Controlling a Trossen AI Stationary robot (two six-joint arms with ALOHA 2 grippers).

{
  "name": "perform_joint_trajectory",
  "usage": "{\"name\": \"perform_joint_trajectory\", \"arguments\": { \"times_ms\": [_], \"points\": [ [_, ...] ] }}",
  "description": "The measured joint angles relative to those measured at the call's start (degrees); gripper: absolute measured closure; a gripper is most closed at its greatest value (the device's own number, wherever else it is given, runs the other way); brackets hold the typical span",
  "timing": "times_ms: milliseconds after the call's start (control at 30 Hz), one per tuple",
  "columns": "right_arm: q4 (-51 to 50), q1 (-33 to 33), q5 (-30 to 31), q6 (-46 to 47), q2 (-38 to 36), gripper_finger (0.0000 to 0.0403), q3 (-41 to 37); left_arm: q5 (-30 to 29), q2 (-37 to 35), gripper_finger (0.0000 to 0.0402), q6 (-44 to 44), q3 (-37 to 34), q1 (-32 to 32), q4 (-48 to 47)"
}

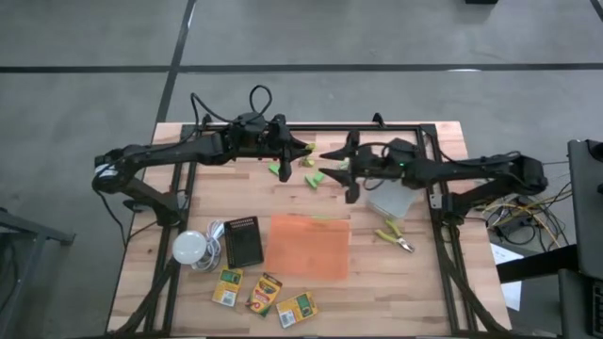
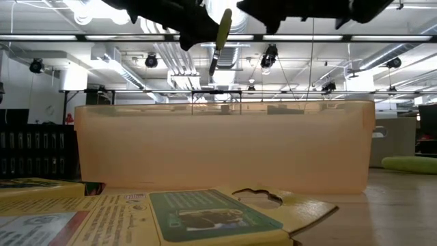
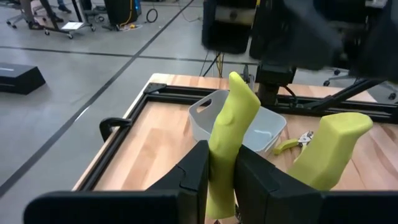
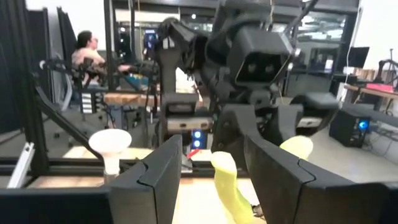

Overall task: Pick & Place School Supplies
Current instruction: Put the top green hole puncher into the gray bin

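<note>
Your left gripper [image 3: 221, 177] is pinching one handle of the yellow-green scissor-like tool [image 3: 231, 134], the dark fingers [image 3: 189, 177] pressed against it from both sides, with the tool's other handle splayed out beside them. Facing it, your right gripper [image 4: 211, 171] stands with its jaws spread, and a yellow handle of that same tool sits just ahead of its fingers [image 4: 158, 177], touching neither as far as you can see. From above, both grippers meet nose to nose over the far middle of the table [image 1: 415, 292], raised off the wood, with a few bright green blocks [image 1: 316, 179] lying on the wood below and between them. Behind the right gripper is a grey bin [image 1: 390, 200], and a second scissor-like tool [image 1: 396, 239] lies on the table just beside it. Nearer you sit the orange tray [image 1: 309, 247], the black pad [image 1: 244, 241], the white bulb [image 1: 191, 249] and three crayon boxes [image 1: 265, 296] along the near edge.
</note>
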Motion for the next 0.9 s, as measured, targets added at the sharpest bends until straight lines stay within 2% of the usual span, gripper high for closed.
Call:
{"name": "perform_joint_trajectory", "arguments": {
  "times_ms": [267, 467, 633, 900],
  "points": [
    [0.1, 0.0, 0.0, -0.2, 5.8, 0.0234, 2.6, 0.0, -0.1, 0.034, 1.8, 0.0, 0.2, 0.0],
    [0.2, 0.0, 0.0, -0.1, 6.9, 0.024, 3.2, 0.0, -0.1, 0.034, 1.8, 0.0, 0.3, 0.0],
    [0.1, 0.0, 0.1, -0.4, 6.8, 0.0272, 3.6, 0.2, -0.1, 0.034, 1.8, 0.0, 0.3, 0.0],
    [-1.5, 0.0, 0.6, -0.8, 6.8, 0.0348, 3.7, 0.3, 0.0, 0.034, 1.8, 0.0, 0.3, -0.5]
  ]
}}
